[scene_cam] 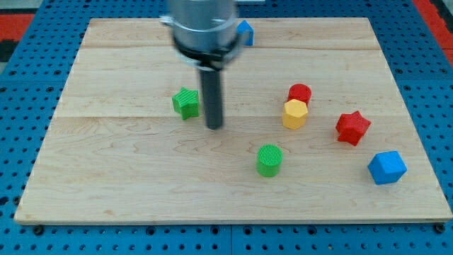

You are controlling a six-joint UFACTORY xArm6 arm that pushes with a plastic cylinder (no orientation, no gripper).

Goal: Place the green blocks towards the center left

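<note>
Far left of the board (64,142): bare wood, lots of room, no blocks in the way. Next, green star (185,103), left of the middle, a bit above the mid line. Already partly over to the left, probably needing one more nudge. Just beside it on the right, my tip (214,127), nearly touching the star, a plain rod with nothing to open or shut and nothing held. Behind the rod near the top edge, a blue block (245,32), partly hidden, shape hard to tell. Further right and lower, green cylinder (269,159), near the middle of the board, not yet moved left. Most of the job left for this one: a long push leftward across open wood. Then red cylinder (300,93) touching yellow block (295,113), well apart from both greens. Red star (352,127) after that. Last, blue cube (387,167), near the right edge and close to the bottom. Plenty of space between greens and every edge.
</note>
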